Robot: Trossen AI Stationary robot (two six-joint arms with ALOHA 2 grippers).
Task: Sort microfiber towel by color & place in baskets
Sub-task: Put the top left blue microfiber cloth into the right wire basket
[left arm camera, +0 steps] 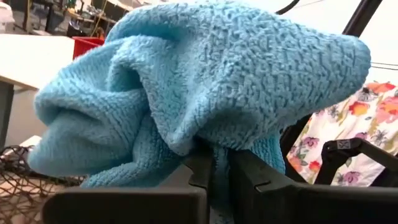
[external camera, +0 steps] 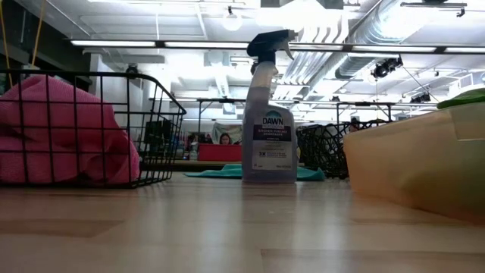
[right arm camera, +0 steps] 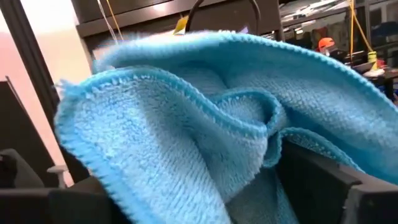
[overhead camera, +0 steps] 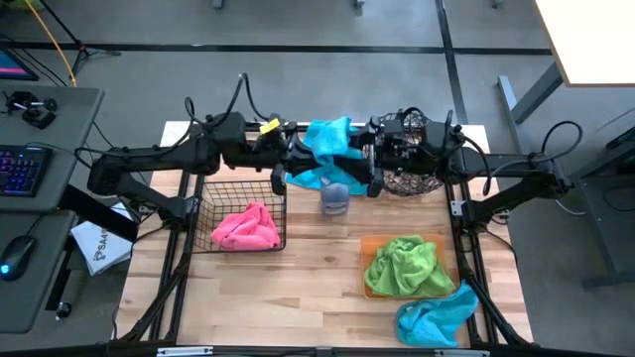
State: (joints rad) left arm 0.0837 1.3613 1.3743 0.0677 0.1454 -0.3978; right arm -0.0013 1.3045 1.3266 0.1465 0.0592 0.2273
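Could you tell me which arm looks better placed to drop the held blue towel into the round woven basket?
Probably the right: its gripper sits next to the round woven basket, closing on the blue towel. The left gripper holds it from the left side.

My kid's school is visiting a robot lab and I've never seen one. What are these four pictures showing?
It is a two-armed robot at a wooden table, sorting towels by colour. One picture looks straight down, one looks level across the tabletop, and two come from cameras on the wrists.

The arms meet at the far side. The left tool is shut on a blue towel; the right tool is at the same towel, its grip hidden by cloth.

On the table: a pink towel in the square wire basket, a green towel on the orange tray, a second blue towel at the near edge, a round woven basket and a spray bottle.
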